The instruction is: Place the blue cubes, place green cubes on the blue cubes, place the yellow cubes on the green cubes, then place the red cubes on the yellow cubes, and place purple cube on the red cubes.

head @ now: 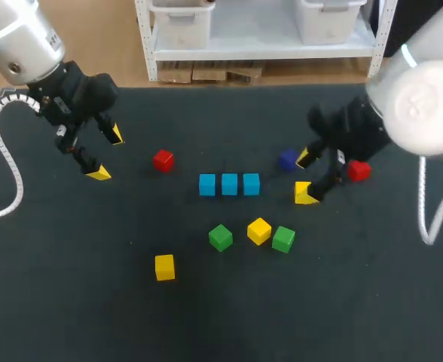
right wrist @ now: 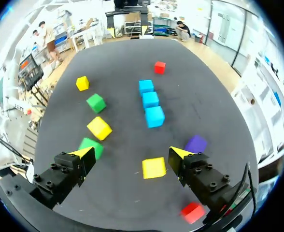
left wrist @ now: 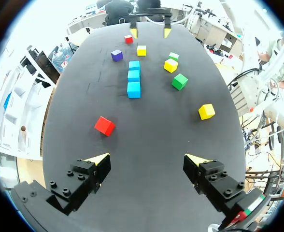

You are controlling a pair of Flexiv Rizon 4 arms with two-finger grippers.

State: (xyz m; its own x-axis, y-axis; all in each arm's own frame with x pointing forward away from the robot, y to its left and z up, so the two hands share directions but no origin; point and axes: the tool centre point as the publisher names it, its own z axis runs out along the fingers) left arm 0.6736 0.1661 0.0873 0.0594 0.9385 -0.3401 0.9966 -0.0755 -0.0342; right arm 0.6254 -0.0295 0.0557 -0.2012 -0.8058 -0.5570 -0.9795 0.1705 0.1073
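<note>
Three blue cubes (head: 230, 184) lie in a row with small gaps at the table's middle. In front of them lie two green cubes (head: 221, 237) (head: 283, 239) with a yellow cube (head: 258, 231) between them. Another yellow cube (head: 165, 267) lies nearer the front left. My right gripper (head: 307, 177) is open, low over a third yellow cube (right wrist: 154, 167), which lies on the table between and just ahead of its fingers, untouched. A purple cube (right wrist: 196, 143) and a red cube (right wrist: 192, 212) lie beside that gripper. My left gripper (head: 107, 154) hangs open and empty at the far left, with a second red cube (left wrist: 104, 125) ahead of it.
The black table (head: 71, 302) has broad bare cloth at the front and on the left. The left arm's white cable (head: 3, 166) loops down near the left edge.
</note>
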